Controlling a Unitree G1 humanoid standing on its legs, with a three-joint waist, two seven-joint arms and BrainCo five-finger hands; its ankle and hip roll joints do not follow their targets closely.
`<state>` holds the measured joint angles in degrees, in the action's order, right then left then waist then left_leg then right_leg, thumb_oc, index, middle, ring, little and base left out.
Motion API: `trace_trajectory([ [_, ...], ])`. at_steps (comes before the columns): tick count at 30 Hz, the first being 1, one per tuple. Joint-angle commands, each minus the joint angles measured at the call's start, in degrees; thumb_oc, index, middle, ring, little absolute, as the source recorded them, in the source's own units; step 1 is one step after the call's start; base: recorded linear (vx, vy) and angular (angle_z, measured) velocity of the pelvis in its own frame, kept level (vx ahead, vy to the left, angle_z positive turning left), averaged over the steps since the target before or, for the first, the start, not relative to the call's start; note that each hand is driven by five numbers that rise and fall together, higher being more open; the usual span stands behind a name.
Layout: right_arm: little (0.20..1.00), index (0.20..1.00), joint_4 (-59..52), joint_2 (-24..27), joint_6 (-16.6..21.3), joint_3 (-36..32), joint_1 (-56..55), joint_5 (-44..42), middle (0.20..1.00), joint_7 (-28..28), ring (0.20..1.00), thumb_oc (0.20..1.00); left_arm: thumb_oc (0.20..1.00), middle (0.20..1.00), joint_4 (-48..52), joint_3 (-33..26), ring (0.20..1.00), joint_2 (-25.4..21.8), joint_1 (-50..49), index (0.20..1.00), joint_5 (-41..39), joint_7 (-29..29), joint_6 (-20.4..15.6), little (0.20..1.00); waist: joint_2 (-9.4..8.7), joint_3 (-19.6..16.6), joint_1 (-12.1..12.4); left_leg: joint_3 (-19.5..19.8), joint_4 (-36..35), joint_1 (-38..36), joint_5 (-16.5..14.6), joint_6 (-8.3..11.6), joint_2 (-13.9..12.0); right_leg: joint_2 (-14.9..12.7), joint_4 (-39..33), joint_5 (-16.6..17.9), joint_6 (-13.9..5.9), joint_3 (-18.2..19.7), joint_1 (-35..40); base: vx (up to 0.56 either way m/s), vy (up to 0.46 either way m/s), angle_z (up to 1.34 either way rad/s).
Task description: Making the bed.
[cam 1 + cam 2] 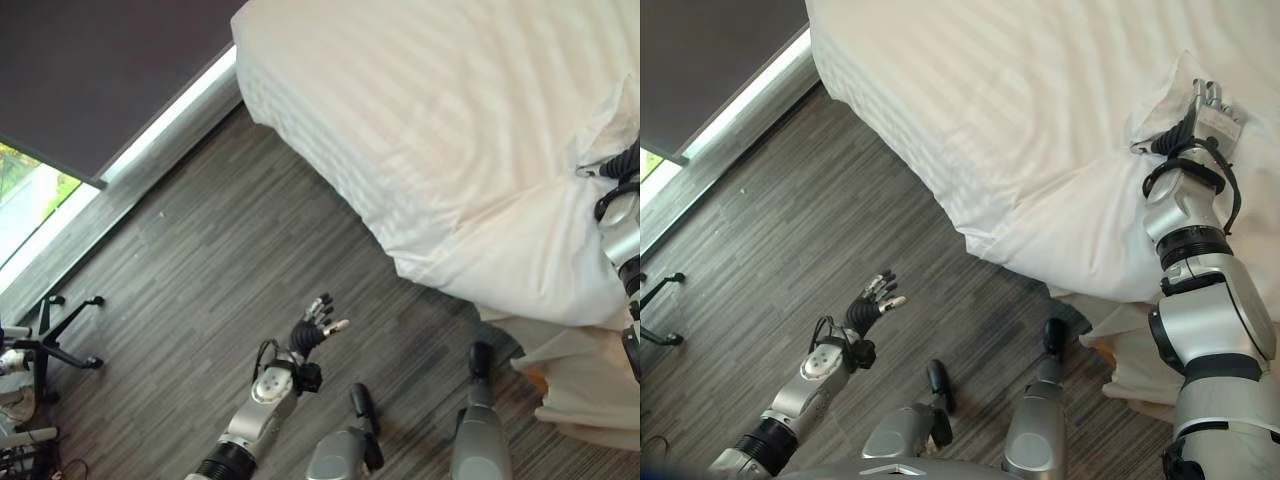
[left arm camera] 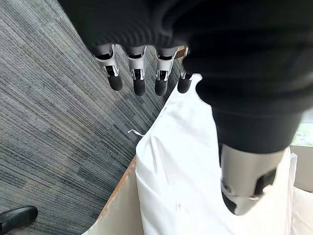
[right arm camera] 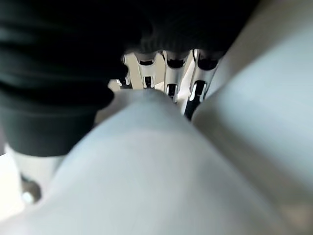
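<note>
No legible text (or signs)

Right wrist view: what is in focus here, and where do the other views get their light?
Right wrist view: white bedding lies so close it is a soft blur, with the right hand dim above it. Left eye view: daylight enters at the window, leaving a bright strip on the floor. Left wrist view: the left hand is dark against the lit duvet.

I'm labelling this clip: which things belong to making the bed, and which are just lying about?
Job:
duvet
right hand, gripping a duvet fold
left hand, open over the floor

Lying about:
black stand
window blind
</note>
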<state>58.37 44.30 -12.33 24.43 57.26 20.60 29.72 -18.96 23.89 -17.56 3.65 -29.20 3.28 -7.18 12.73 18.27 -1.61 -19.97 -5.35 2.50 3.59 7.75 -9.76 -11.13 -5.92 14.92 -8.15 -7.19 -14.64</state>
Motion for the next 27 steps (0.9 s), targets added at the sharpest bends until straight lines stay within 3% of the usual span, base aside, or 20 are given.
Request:
trace_trajectory([
  [1, 0.2, 0.2, -3.0, -1.7, 0.8, -2.2, -3.7, -2.7, 0.2, 3.3, 0.2, 0.2, 1.0, 1.0, 0.4, 1.5, 1.0, 0.3, -0.5, 1.0, -2.9, -1.6, -1.4, 1.0, -1.8, -3.0, -0.8, -0.3, 0.4, 1.7, 3.3, 3.31, -5.3, -2.6, 0.9, -11.0, -3.43, -0.5, 5.1, 0.06, 0.009, -0.03],
  [7, 0.2, 0.2, -11.9, -8.8, 3.5, -10.4, -20.9, -8.1, 0.2, 5.0, 0.2, 0.2, 1.0, 1.0, -0.5, 2.0, 1.0, 1.3, -1.6, 1.0, -2.7, -2.4, 0.5, 1.0, -4.46, -3.9, -2.6, -0.3, 0.4, -2.1, 0.9, 2.04, -3.8, -3.4, 0.9, -10.8, -3.51, -0.7, 8.4, 0.02, 0.014, -0.01],
  [9, 0.2, 0.2, -18.4, -11.8, 4.7, -14.4, -31.6, -8.5, 0.2, 5.4, 0.2, 0.2, 1.0, 1.0, -1.5, 1.9, 1.0, 1.9, -1.7, 1.0, -1.7, -2.3, 0.8, 1.0, -6.77, -4.6, -3.9, -0.2, 0.4, -4.4, -0.5, 1.19, -2.6, -4.0, 0.9, -10.4, -3.83, -0.4, 9.9, 0.05, 0.069, 0.01],
  [11, 0.2, 0.2, -20.6, -12.6, 5.1, -15.2, -34.7, -8.1, 0.2, 5.1, 0.2, 0.2, 1.0, 1.0, -1.8, 1.9, 1.0, 2.2, -1.7, 1.0, -1.5, -2.3, 0.7, 1.0, -7.55, -4.7, -4.4, -0.3, 0.4, -5.0, -0.9, 0.94, -2.3, -4.2, 0.9, -10.1, -3.99, -0.3, 10.3, 0.0, 0.056, -0.05],
  [16, 0.2, 0.2, -31.7, -17.1, 7.4, -20.0, -49.8, -8.5, 0.2, 4.6, 0.2, 0.2, 1.0, 1.0, -3.7, 1.5, 1.0, 3.7, -1.6, 1.0, -1.4, -1.8, 0.8, 1.0, -11.92, -5.2, -7.7, -1.5, 0.4, -8.2, -2.8, -0.25, -0.7, -5.4, 0.9, -8.4, -5.22, 1.0, 11.8, -0.01, 0.104, -0.13],
  [18, 0.2, 0.2, -33.4, -17.7, 7.6, -21.1, -52.3, -8.3, 0.2, 4.6, 0.2, 0.2, 1.0, 1.0, -4.0, 1.7, 1.0, 4.0, -1.3, 1.0, -2.0, -1.8, 0.8, 1.0, -12.68, -5.3, -8.1, -1.9, 0.4, -8.6, -3.1, -0.45, -0.4, -5.6, 1.0, -8.1, -5.5, 1.4, 11.9, -0.04, 0.103, -0.19],
  [19, 0.2, 0.2, -38.8, -19.0, 7.6, -23.4, -57.9, -7.0, 0.2, 5.2, 0.2, 0.2, 1.0, 1.0, -4.3, 2.1, 1.0, 4.4, -0.7, 1.0, -3.3, -1.7, 1.1, 1.0, -14.26, -5.2, -10.5, -3.3, 0.4, -10.0, -3.9, -1.09, 0.4, -5.8, 1.8, -6.8, -6.5, 2.5, 11.5, -0.06, 0.13, -0.15],
  [21, 0.2, 0.2, -39.1, -19.1, 7.5, -23.5, -58.1, -7.0, 0.2, 5.1, 0.2, 0.2, 1.0, 1.0, -4.3, 2.2, 1.0, 4.4, -0.8, 1.0, -3.4, -1.7, 1.1, 1.0, -14.33, -5.1, -10.3, -3.4, 0.4, -10.1, -4.0, -1.11, 0.4, -5.8, 1.8, -6.8, -6.52, 2.6, 11.5, -0.03, 0.073, -0.24],
  [22, 0.2, 0.2, -41.0, -20.1, 7.6, -24.3, -60.8, -6.5, 0.2, 5.3, 0.2, 0.2, 1.0, 1.0, -5.2, 3.0, 1.0, 4.8, -0.5, 1.0, -3.3, -1.5, 1.1, 1.0, -14.91, -4.6, -12.3, -4.5, 0.4, -11.0, -4.3, -1.34, 0.6, -5.3, 3.3, -6.0, -6.85, 3.9, 10.5, -0.03, 0.079, -0.37],
  [23, 0.2, 0.2, -42.3, -20.7, 7.6, -24.4, -62.2, -6.6, 0.2, 5.2, 0.2, 0.2, 1.0, 1.0, -5.6, 3.5, 1.0, 4.9, -0.3, 1.0, -3.2, -1.4, 1.1, 1.0, -14.93, -4.1, -12.7, -5.2, 0.4, -11.8, -4.8, -1.49, 0.5, -4.8, 4.9, -6.3, -6.85, 4.6, 9.8, -0.08, 0.104, -0.35],
  [24, 0.395, 0.395, -42.8, -21.6, 7.6, -24.3, -63.2, -6.9, 0.395, 5.1, 0.395, 0.395, 1.0, 1.0, -6.1, 3.8, 1.0, 5.0, -0.1, 1.0, -3.2, -1.2, 1.1, 1.0, -15.05, -3.7, -13.2, -6.3, 0.4, -12.0, -4.6, -1.75, 0.4, -4.4, 7.1, -6.3, -6.85, 5.0, 8.4, -0.09, 0.104, -0.35],
  [25, 1.0, 1.0, -42.3, -22.4, 7.8, -24.2, -64.3, -7.8, 1.0, 5.1, 1.0, 1.0, 1.0, 1.0, -6.4, 4.2, 1.0, 5.2, 0.3, 1.0, -3.3, -1.1, 1.2, 1.0, -14.76, -3.4, -13.6, -7.4, 0.4, -12.6, -4.9, -2.15, 0.3, -4.2, 9.1, -7.5, -6.81, 3.8, 8.0, -0.1, 0.067, -0.41],
  [26, 1.0, 1.0, -42.3, -22.4, 7.8, -24.2, -64.3, -7.8, 1.0, 5.1, 1.0, 1.0, 1.0, 1.0, -6.5, 4.1, 1.0, 5.2, 0.3, 1.0, -3.3, -1.1, 1.2, 1.0, -14.85, -3.5, -13.4, -7.5, 0.4, -12.4, -4.6, -2.15, 0.3, -4.2, 9.2, -7.3, -6.77, 4.0, 7.6, -0.15, 0.135, -0.66],
  [27, 1.0, 1.0, -39.9, -23.1, 8.0, -24.1, -65.5, -9.7, 1.0, 5.2, 1.0, 1.0, 1.0, 1.0, -7.1, 5.0, 1.0, 5.4, 0.9, 1.0, -3.3, -0.9, 1.3, 1.0, -14.38, -3.6, -13.7, -10.0, 0.4, -12.8, -4.7, -2.83, 0.4, -4.1, 12.0, -9.6, -5.7, 0.0, 8.4, -0.15, 0.117, -0.72],
])
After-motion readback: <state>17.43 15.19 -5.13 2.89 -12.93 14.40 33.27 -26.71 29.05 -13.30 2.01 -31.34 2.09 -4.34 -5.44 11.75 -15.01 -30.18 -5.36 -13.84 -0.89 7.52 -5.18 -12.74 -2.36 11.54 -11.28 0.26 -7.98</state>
